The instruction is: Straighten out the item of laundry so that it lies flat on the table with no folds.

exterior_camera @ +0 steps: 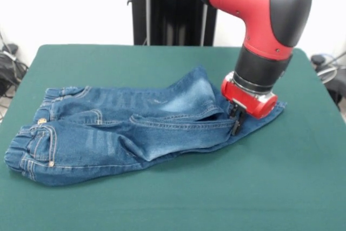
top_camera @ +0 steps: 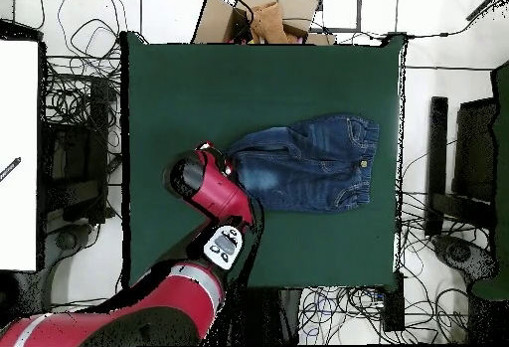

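Claw (exterior_camera: 236,121) down on hem end of jeans (exterior_camera: 130,128), grip state unclear | waistband (exterior_camera: 32,144) far along long axis, away from claw

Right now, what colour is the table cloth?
Plain dark green table; front view shows it best.

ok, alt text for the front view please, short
A small pair of blue jeans lies crumpled on a green table, waistband at left, legs overlapping toward the right. A red and black robot arm reaches down, its gripper pressed onto the leg ends.
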Robot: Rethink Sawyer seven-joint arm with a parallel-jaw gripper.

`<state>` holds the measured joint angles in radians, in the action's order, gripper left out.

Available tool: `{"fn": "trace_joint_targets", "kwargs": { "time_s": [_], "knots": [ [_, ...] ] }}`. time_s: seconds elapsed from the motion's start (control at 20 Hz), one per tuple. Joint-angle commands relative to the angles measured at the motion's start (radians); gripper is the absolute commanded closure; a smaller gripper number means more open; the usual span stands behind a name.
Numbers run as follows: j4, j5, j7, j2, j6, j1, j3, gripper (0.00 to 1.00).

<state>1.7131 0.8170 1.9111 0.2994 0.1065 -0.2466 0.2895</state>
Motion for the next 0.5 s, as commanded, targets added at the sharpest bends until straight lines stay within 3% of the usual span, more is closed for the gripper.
{"fn": "trace_joint_targets", "kwargs": {
  "time_s": [0.05,0.5],
  "knots": [
    [0.017,0.040,0.267,0.014,0.044,0.035,-0.099,1.00],
    [0.018,0.033,0.262,0.022,0.066,0.039,-0.093,1.00]
  ]
}}
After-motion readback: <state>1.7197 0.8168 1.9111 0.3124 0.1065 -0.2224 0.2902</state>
